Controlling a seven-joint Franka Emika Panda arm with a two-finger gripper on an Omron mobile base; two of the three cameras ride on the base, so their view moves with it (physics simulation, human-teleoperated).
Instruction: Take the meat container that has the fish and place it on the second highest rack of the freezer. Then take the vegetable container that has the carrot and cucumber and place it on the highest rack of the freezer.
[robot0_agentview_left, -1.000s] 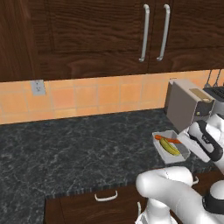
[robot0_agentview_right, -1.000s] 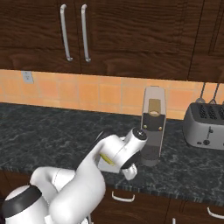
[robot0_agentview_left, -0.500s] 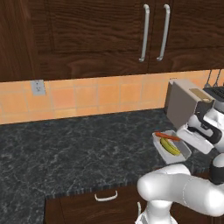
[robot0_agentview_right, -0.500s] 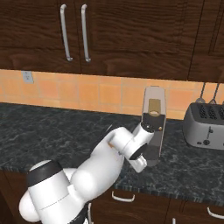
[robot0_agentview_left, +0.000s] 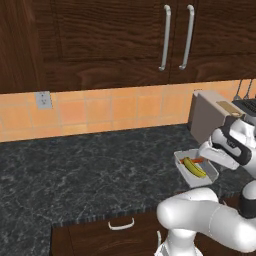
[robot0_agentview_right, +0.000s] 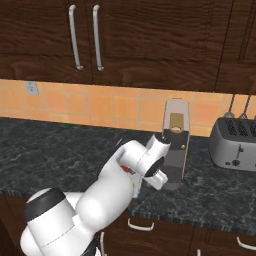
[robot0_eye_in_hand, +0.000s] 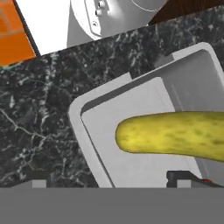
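Gripper: the gripper (robot0_eye_in_hand: 109, 176) hangs low over the tray (robot0_eye_in_hand: 78, 114), jaws spread wide, nothing between them.
Tray: a shallow grey vegetable container on the dark counter (robot0_agentview_left: 90, 175), near its front edge, just in front of the coffee machine (robot0_agentview_right: 174, 142); the left base view shows the tray (robot0_agentview_left: 212, 176) beside the hand.
Contents: a yellow-green cucumber (robot0_eye_in_hand: 175, 134) lies along the tray floor; an orange sliver, likely the carrot (robot0_agentview_left: 198, 160), shows beside the cucumber (robot0_agentview_left: 194, 167) in the left base view.
Fingertips: one dark tip (robot0_eye_in_hand: 41, 177) stands over bare counter outside the tray's rim, the other over the tray's inside; the rim wall runs between them.
Step in hand: judged as closing in for a grasp on the tray's rim.
Doing it well: keep the wall centred between the tips, come down until both tips pass its lip, then close squarely; a grip on the cucumber instead of the wall would spoil the lift.
Lift: the tray will hang from one edge, so raise it level and slowly, or the vegetables may roll out.
Caution: the coffee machine stands close behind; pull up before swinging away.
Task order: no fish container is visible here, so I cannot tell how that half stands.
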